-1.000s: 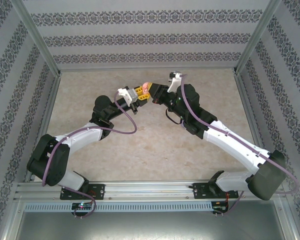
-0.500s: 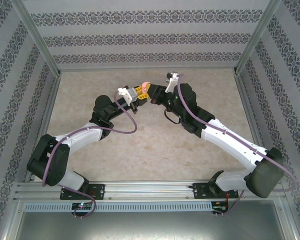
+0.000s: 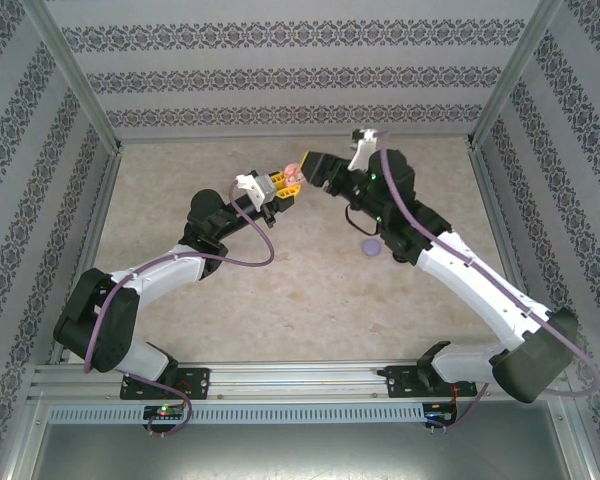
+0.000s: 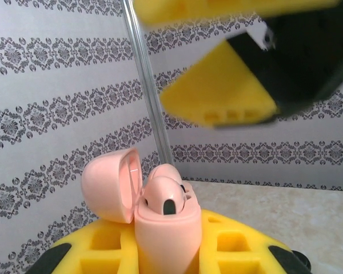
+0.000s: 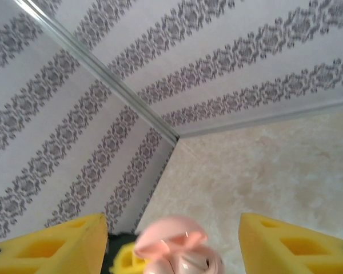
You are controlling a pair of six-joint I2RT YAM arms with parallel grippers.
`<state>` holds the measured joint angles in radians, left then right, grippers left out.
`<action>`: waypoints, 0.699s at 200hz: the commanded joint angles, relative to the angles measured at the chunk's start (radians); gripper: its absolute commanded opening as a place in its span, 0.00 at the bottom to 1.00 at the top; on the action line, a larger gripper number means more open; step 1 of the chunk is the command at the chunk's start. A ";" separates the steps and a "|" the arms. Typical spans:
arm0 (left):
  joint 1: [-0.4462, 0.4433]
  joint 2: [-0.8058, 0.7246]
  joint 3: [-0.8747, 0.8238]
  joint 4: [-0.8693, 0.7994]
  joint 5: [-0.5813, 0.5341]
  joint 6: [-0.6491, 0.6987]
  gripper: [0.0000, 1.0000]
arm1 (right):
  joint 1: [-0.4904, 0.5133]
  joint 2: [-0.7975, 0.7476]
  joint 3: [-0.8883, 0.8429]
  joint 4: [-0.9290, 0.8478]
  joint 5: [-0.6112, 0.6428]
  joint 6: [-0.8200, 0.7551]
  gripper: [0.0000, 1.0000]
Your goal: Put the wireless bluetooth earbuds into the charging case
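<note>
The left gripper [image 3: 285, 186] clamped the glossy pink plastic charging case [image 4: 168, 234] low on its body, probably light and slippery, while the right gripper [image 3: 310, 164] gaped empty just right of it.

No legible text or markings

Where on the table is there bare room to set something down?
Bare table lies far left, between the wall and the left arm; in the near middle, between both arms; and at the far right corner. It is crowded at far centre, where the left hand holds the case beside the right hand, and by the purple disc.
</note>
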<state>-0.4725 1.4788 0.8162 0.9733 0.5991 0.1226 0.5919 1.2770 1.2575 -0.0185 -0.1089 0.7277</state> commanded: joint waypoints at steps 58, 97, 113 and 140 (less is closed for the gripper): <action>-0.014 0.044 0.041 0.005 0.109 -0.038 0.00 | -0.084 0.306 0.412 -0.376 -0.268 -0.064 0.12; -0.014 0.054 0.059 -0.007 0.109 -0.051 0.00 | -0.067 0.348 0.443 -0.484 -0.331 -0.107 0.05; -0.014 0.058 0.064 -0.017 0.101 -0.054 0.00 | -0.055 0.310 0.408 -0.529 -0.353 -0.137 0.03; -0.014 0.069 0.065 -0.028 0.067 -0.072 0.00 | -0.064 0.161 0.252 -0.542 -0.326 -0.127 0.00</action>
<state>-0.4744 1.5330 0.8413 0.9340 0.6949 0.0853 0.5129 1.5875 1.6173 -0.4763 -0.3878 0.6228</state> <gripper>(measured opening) 0.184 0.055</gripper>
